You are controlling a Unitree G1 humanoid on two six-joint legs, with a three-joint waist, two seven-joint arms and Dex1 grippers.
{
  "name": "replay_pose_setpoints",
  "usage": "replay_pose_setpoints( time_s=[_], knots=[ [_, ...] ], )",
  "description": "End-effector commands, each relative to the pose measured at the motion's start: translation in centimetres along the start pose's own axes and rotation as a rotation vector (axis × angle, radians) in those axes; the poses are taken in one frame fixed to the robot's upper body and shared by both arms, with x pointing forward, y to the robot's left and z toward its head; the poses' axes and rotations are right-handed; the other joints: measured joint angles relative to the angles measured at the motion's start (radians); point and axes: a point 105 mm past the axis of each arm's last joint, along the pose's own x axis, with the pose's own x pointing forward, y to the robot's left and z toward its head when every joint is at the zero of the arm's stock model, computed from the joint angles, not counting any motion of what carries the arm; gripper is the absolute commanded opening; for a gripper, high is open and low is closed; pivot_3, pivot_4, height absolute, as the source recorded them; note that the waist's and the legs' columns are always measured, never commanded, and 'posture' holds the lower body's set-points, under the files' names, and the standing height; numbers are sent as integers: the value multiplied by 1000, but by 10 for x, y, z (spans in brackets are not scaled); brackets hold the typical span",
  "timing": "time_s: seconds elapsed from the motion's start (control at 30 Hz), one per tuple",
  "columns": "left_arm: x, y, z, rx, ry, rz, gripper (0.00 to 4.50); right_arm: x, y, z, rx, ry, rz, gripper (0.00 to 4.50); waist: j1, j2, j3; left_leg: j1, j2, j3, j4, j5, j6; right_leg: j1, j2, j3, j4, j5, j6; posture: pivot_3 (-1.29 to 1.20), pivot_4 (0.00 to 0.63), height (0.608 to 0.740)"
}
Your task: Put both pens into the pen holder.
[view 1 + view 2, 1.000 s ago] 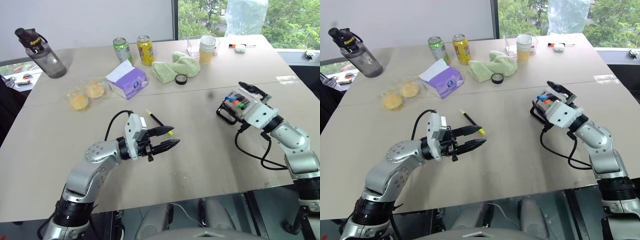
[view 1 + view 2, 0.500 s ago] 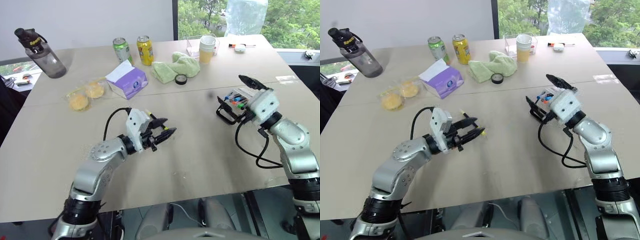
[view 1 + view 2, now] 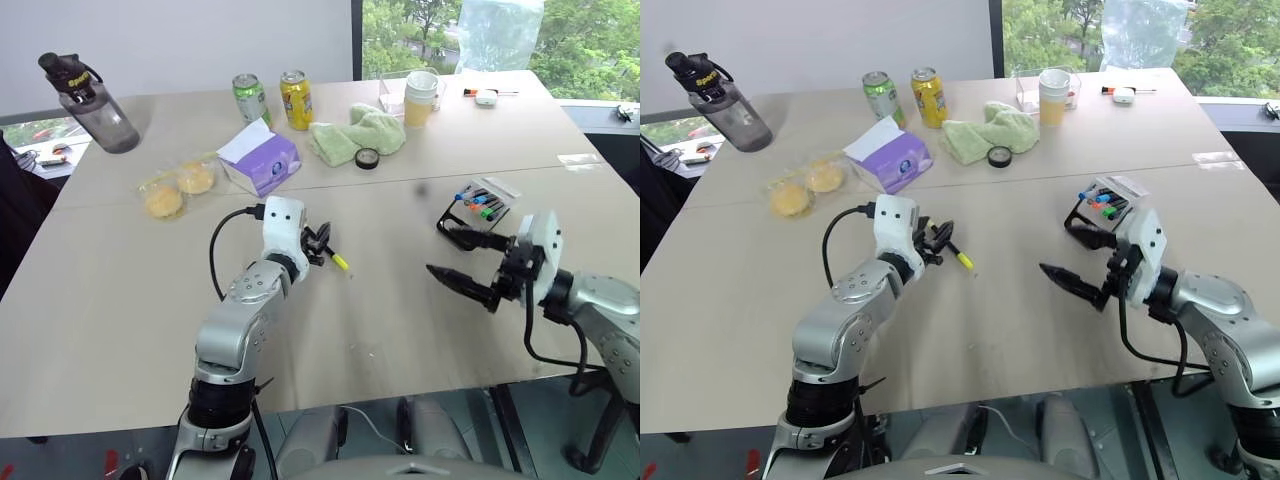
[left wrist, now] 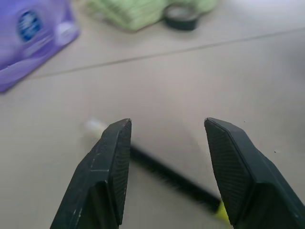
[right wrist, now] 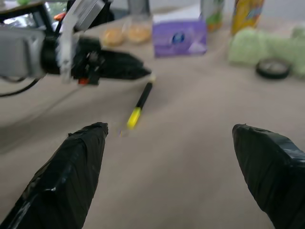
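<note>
A thin black pen (image 3: pixel 333 256) with a yellow cap end lies flat on the beige table, near the middle. My left gripper (image 3: pixel 322 245) is right at it and pointing forward. Its two black fingers (image 4: pixel 112 167) stand open, and the pen (image 4: pixel 162 171) runs slantwise across the gap just beyond them. The small black pen holder (image 3: pixel 470 212) stands at the right and shows blue, orange and green pen tips. My right gripper (image 3: pixel 440 250) hovers just in front of the holder, pointing left toward the pen (image 5: pixel 139 102). It is wide open and holds nothing.
At the back of the table are a purple tissue box (image 3: pixel 260 160), two drink cans (image 3: pixel 294 98), a green cloth (image 3: pixel 360 135), a black tape roll (image 3: pixel 368 157), a cup (image 3: pixel 421 95), a dark water bottle (image 3: pixel 90 95) and bagged buns (image 3: pixel 175 188).
My left gripper has swung to point forward and moved up to the pen, its fingers a little wider. My right gripper has drawn back from the pen holder and rolled to face left.
</note>
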Motion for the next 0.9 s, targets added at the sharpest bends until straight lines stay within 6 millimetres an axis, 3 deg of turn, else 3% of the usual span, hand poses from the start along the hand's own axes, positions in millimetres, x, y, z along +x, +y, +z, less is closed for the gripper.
replay_pose_setpoints(
  time_s=[0.03, 0.1, 0.27, 0.5, 0.8, 0.83, 0.9],
  knots=[
    [-8, -7, 6, 1, 0, -14, 3779, -7, 4, 19, -33, -42, 43, 4500, 2, 0, 0, 0, 0, 0, 0, 0, 0, 0, 0, 0, 0, 0, 0, 0, 150, 740],
    [-7, -12, 3, -3, 35, -31, 4469, -7, 2, 19, -48, -35, 30, 4500, 7, -1, 0, 0, 0, 0, 1, 0, 0, 0, 0, -1, 0, 0, 0, 0, 150, 740],
    [6, -14, 1, -70, 115, 17, 4469, -2, 3, 18, -60, -31, 30, 4500, 12, -2, 1, -1, 0, -1, 1, 0, 0, 0, 0, -3, 0, 0, 0, 0, 150, 740],
    [26, 1, -3, 36, 198, 173, 4469, -4, 2, 21, -66, -26, 17, 4500, 9, -3, 2, -1, 0, -1, 1, 0, 0, 0, 0, -3, 0, 0, 1, 0, 150, 740],
    [23, -1, -29, 27, 378, 228, 4469, -9, 5, 21, -73, -7, 7, 4500, 9, -4, 1, 0, -1, -1, 2, 0, 0, 1, -1, -3, 0, 0, 1, 0, 150, 740],
    [22, 0, -33, 36, 397, 237, 3976, -9, 5, 21, -74, -7, 6, 4500, 8, -4, 1, 0, -1, -1, 1, 0, 0, 1, 0, -3, 0, 0, 1, 0, 150, 740],
    [20, 1, -37, 44, 421, 249, 3449, -9, 6, 21, -74, -6, 7, 4500, 6, -4, 1, 0, 0, 0, 1, 0, 0, 1, 0, -2, 1, 0, 1, 0, 150, 740]
  ],
)
